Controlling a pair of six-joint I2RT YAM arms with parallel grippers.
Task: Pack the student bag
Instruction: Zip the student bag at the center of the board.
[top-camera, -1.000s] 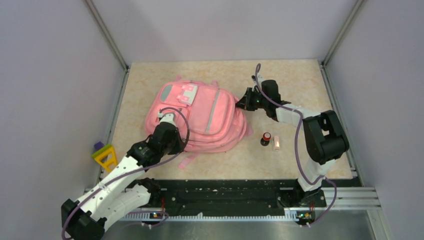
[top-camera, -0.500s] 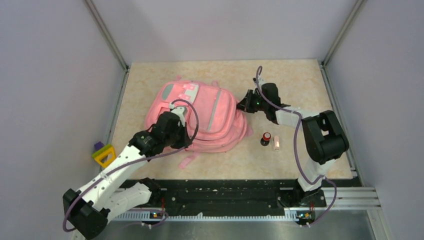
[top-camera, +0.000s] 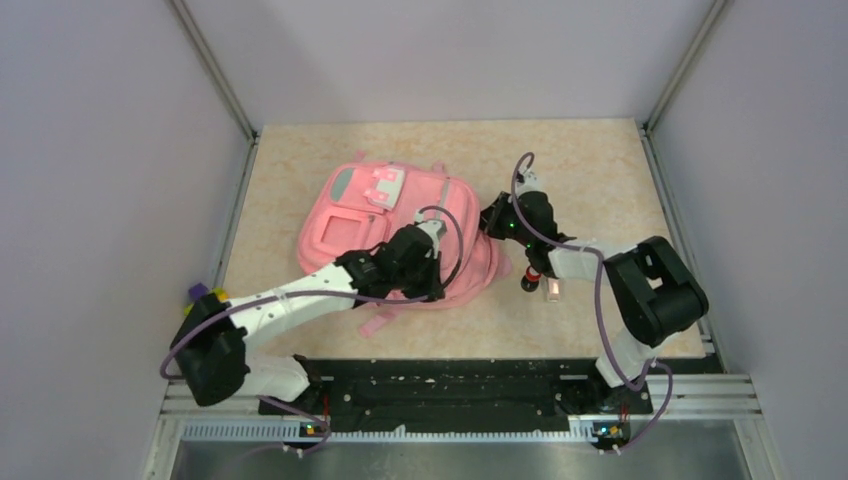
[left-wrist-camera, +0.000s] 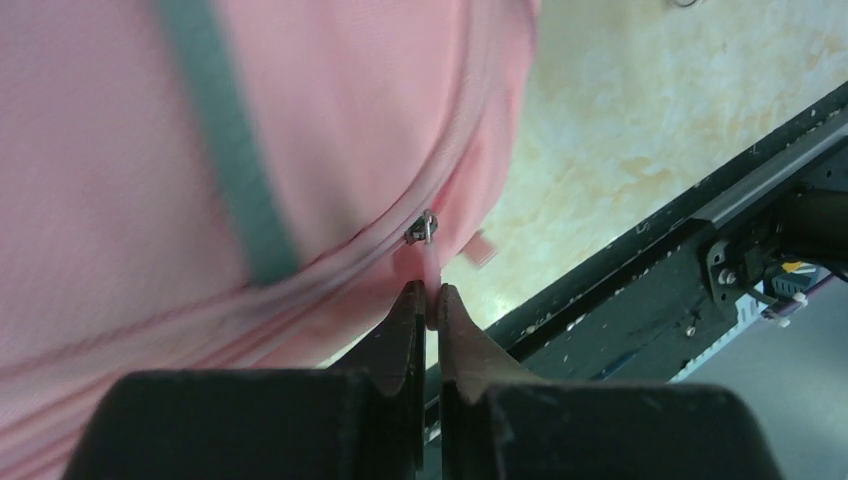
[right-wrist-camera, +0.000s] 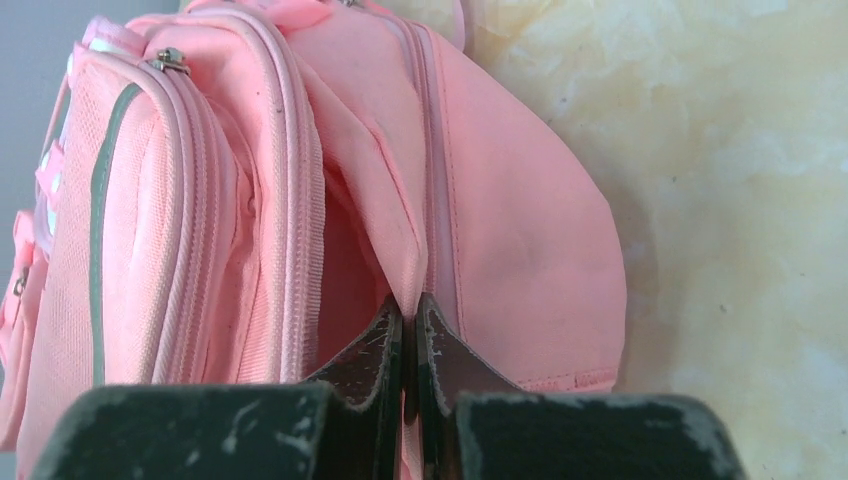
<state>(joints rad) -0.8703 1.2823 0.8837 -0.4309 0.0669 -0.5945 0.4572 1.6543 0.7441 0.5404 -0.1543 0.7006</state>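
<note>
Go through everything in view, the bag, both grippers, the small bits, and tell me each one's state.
student bag: lying flat, front up.
left gripper: shut on zipper pull.
right gripper: shut on student bag's side fabric.
red-topped bottle: standing upright.
small pink block: lying beside the bottle.

No text, brand, number or sign can be read in any view. The white-pink patch (top-camera: 383, 184) on the student bag (top-camera: 345, 232) is too small to show any writing.
</note>
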